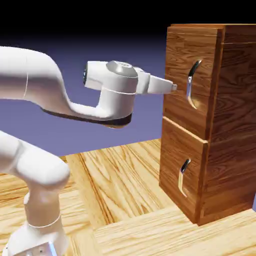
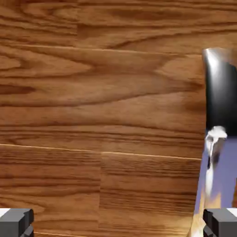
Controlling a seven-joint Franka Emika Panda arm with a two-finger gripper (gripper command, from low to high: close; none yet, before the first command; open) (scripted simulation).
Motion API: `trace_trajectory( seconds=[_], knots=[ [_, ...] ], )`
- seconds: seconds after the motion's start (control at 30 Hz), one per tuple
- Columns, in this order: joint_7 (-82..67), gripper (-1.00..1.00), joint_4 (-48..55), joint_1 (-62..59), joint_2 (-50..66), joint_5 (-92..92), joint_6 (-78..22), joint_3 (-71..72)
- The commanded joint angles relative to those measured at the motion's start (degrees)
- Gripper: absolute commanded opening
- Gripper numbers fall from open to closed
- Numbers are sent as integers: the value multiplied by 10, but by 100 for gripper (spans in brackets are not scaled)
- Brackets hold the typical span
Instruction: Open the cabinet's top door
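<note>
The top door (image 1: pixel 186 75) is seen closed on the cabinet (image 1: pixel 237 100), upper right of the exterior view. The claw (image 2: pixel 118 224) is spread, its tips near the long curved handle (image 2: pixel 217 97), with nothing held between them.

The exterior view is bright and crisp: strong white glare flattens the shading on the robot arm (image 1: pixel 118 82), while the cabinet's front (image 1: pixel 185 120) is warmly lit and its side face (image 1: pixel 235 125) falls darker. The backdrop (image 1: pixel 145 117) fades from blue-violet to black toward the top. The top door's handle (image 1: pixel 191 84) runs from dark to a bright glint. In the hand view, that handle shows mirror-like reflections, and the wood grain around it looks slightly soft.
</note>
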Motion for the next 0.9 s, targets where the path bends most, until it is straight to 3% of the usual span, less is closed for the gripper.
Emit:
trace_trajectory(
  seconds=[0.0, 0.43, 0.67, 0.7, 0.87],
  knots=[
    [20, 100, 3, 6, -3, -25, -1, -7],
    [274, 100, 48, 91, -48, -349, -9, -105],
    [302, 100, 117, 194, 2, -387, -37, -171],
    [302, -100, 117, 194, 2, -387, -37, -171],
    [302, -100, 69, 111, 11, -336, -74, -100]
  ],
)
